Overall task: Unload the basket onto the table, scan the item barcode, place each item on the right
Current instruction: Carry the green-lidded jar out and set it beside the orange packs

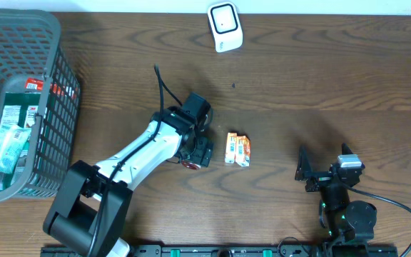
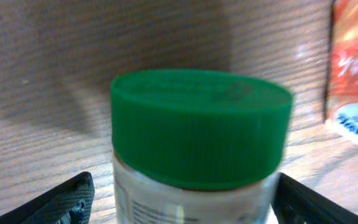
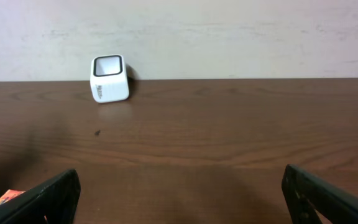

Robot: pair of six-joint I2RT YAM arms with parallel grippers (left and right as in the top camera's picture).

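Left tool (image 2: 185,188) spread around green-lidded jar (image 2: 201,124), jar body cut off, right tool (image 3: 179,179) spread, orange packet (image 2: 353,74) blurred at edge

Left wrist view: the green-lidded jar (image 2: 201,124) runs off the lower edge, its label print blurred. The orange packet (image 2: 353,74) is cropped at the right edge, lettering unreadable. From above, my left hand (image 1: 197,151) hides nearly all of the jar, and the basket (image 1: 66,93) is cut off at the frame's left.
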